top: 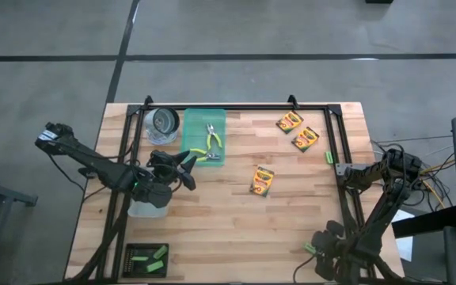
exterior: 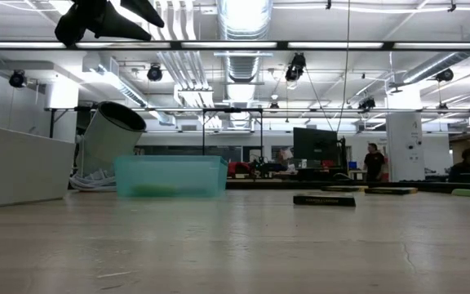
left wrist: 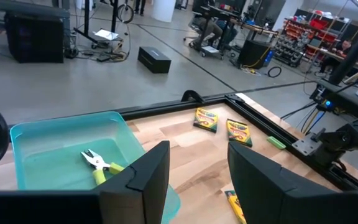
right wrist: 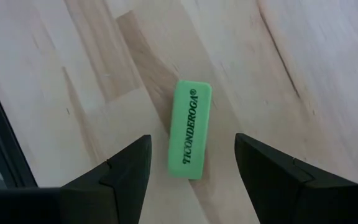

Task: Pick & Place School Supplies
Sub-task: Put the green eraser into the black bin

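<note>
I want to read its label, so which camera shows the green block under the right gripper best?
The right wrist view: the green block lies near its middle, its printing readable, between the open right gripper fingers. The high view shows a speck; the other views miss it.

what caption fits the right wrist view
Open right gripper poised above a green Ticonderoga eraser on the wooden table.

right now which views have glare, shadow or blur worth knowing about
Low view: bright ceiling lights wash out the top, and the teal tray looks hazy. Right wrist view: green eraser is sharp and casts a soft shadow beside it. High view: even light, no strong glare.
</note>
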`<state>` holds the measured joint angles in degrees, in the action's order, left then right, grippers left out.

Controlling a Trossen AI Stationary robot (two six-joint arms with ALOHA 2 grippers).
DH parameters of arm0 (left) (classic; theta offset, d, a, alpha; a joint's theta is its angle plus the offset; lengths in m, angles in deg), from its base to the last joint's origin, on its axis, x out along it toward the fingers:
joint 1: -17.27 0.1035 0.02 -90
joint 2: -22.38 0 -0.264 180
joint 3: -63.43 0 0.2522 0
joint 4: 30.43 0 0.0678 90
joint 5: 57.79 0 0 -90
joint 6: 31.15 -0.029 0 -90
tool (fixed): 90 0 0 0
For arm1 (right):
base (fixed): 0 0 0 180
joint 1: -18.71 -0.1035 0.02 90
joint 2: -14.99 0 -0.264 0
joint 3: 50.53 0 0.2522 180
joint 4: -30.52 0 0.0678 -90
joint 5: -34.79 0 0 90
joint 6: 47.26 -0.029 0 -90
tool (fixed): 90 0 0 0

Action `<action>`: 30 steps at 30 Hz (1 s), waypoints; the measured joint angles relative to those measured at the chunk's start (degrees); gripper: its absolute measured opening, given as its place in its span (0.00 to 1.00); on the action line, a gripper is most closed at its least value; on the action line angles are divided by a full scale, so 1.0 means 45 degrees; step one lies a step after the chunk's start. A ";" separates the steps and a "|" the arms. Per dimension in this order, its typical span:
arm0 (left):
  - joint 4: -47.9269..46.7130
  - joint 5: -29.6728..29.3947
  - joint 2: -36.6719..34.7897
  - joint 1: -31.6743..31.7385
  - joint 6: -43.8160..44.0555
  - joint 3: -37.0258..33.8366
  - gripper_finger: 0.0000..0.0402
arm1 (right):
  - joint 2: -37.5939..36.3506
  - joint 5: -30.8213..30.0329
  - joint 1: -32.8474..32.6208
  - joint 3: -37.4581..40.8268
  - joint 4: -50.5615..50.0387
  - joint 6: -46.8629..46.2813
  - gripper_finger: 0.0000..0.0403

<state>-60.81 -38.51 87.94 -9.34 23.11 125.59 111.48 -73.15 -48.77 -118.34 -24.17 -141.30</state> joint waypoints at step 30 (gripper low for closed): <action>-0.0010 0.0166 0.0001 -0.0005 0.0311 0.0000 0.42 | -0.0002 0.1912 0.0165 0.0710 0.0559 0.0620 0.39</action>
<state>-60.85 -37.76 87.94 -9.36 24.51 125.59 111.47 -64.54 -48.03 -115.14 -21.65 -138.51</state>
